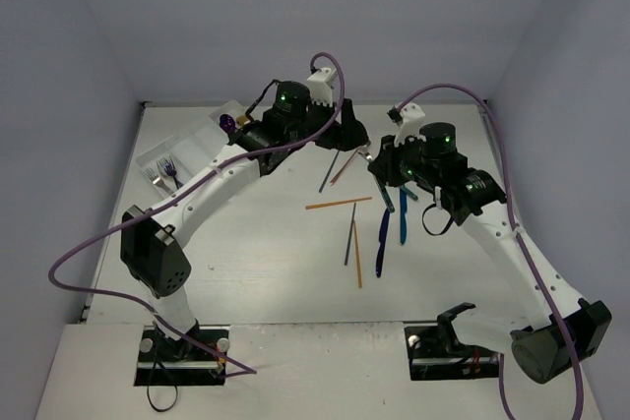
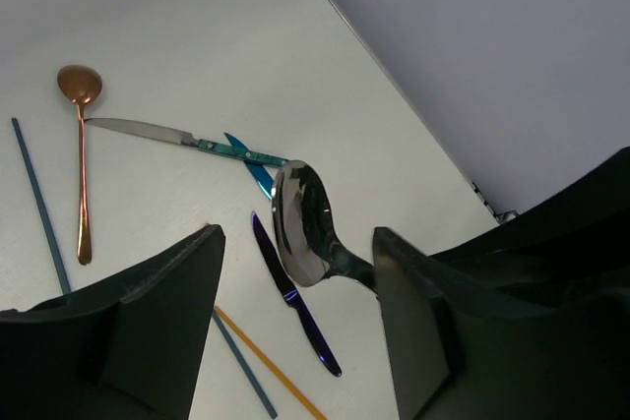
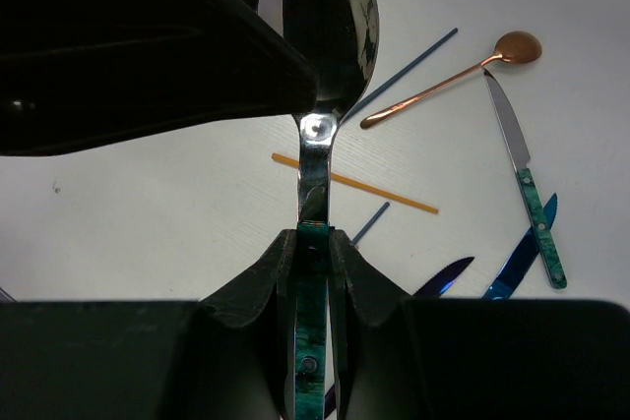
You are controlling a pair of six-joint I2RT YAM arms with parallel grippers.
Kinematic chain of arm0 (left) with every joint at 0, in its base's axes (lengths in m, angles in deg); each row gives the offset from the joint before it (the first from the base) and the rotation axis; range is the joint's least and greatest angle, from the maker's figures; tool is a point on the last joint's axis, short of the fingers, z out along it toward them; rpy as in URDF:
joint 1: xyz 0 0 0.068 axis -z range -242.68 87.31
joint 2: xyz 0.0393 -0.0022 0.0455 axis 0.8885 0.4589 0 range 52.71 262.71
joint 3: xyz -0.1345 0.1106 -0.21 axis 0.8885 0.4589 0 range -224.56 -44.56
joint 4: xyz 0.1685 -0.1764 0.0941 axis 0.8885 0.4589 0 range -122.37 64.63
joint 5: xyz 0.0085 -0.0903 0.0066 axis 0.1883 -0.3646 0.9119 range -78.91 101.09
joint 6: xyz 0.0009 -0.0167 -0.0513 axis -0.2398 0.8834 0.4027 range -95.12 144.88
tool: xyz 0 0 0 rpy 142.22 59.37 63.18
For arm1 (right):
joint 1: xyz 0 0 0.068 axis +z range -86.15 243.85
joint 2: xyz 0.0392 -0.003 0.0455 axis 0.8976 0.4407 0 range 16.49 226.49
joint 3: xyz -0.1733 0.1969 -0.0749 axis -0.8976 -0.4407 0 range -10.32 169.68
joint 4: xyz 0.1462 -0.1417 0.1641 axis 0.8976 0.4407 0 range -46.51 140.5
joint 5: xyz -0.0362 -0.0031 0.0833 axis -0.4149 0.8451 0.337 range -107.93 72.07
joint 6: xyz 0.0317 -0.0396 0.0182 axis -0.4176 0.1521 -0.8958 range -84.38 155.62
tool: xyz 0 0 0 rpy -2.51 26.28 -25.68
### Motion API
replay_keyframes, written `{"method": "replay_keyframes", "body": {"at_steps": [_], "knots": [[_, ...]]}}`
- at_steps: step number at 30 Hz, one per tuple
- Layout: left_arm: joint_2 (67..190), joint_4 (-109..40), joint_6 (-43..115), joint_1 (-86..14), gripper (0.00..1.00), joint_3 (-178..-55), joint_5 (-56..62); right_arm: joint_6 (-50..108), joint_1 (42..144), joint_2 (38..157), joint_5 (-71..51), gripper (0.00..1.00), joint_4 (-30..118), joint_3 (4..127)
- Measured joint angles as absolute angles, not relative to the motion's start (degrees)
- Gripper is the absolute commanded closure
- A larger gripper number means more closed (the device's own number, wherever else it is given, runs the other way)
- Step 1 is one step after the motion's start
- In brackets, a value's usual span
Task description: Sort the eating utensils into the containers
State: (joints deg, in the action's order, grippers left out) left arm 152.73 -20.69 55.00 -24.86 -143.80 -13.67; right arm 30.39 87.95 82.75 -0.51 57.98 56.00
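1. Top view:
   - The left claw [image 1: 351,135] and right claw [image 1: 378,160] meet tip to tip at the far centre of the table [image 1: 246,272]. Grip detail is too small to tell here.
   - The tray [image 1: 187,145] sits well off to the left claw's left. A couple of utensils in its near end look like forks [image 1: 167,174].
   - Loose utensils lie on the table just on the near side of both claws: an orange chopstick [image 1: 338,204], a purple knife [image 1: 381,243] and a blue piece [image 1: 403,215].
2. Left wrist:
   - The left claw is released, its jaws wide apart.
   - The spoon [image 2: 300,223] has its silver bowl in the gap between the jaws. It is clear of one finger [image 2: 167,312], and its neck runs off past the other.
   - On the table beyond the claw are a copper spoon [image 2: 82,164], a teal-handled knife [image 2: 187,138] and a blue chopstick [image 2: 39,204]. The purple knife lies right under the gap.
3. Right wrist:
   - The right claw is clenched on the spoon's teal handle, and the bowl sticks straight out ahead.
   - The left claw's dark finger covers one edge of the bowl.
   - The copper spoon and the teal-handled knife lie ahead and to the right of the claw, on the table. The orange chopstick runs under the spoon's neck.
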Motion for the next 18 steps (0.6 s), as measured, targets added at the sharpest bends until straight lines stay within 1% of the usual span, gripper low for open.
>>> {"method": "replay_keyframes", "body": {"at_steps": [2, 5, 7, 11, 12, 14, 15, 16, 18], "knots": [[153.31, -20.36, 55.00, -24.86, 0.52, -143.80, -13.15, 30.67, 87.95, 82.80, -0.45, 1.00, 57.98, 56.00], [154.04, -20.51, 55.40, -24.86, 0.67, -143.79, -12.96, 31.06, 87.95, 83.07, -0.36, 1.00, 57.95, 56.00], [154.29, -21.45, 56.04, -24.86, 0.73, -143.59, -13.00, 31.19, 87.95, 83.45, -0.12, 1.00, 57.91, 56.00], [154.38, -24.02, 57.51, -24.86, 0.95, -143.12, -13.06, 31.37, 87.95, 84.44, 0.33, 1.00, 57.84, 56.01], [154.39, -24.51, 57.88, -24.86, 0.98, -143.12, -13.04, 31.40, 87.95, 84.64, 0.38, 1.00, 57.77, 56.02], [154.50, -25.73, 58.54, -24.99, 1.00, -143.08, -12.91, 31.43, 87.95, 84.96, 0.36, 1.00, 57.53, 56.13], [154.59, -26.23, 58.55, -25.05, 1.00, -142.97, -12.81, 31.45, 87.91, 85.16, 0.28, 0.98, 57.36, 56.28], [154.65, -26.85, 58.62, -25.13, 1.00, -142.65, -12.78, 31.48, 87.89, 85.29, 0.11, 0.93, 57.34, 56.42], [154.72, -27.97, 59.13, -25.31, 1.00, -141.78, -12.74, 31.60, 87.85, 85.70, -0.11, 0.73, 57.39, 56.53]]}}
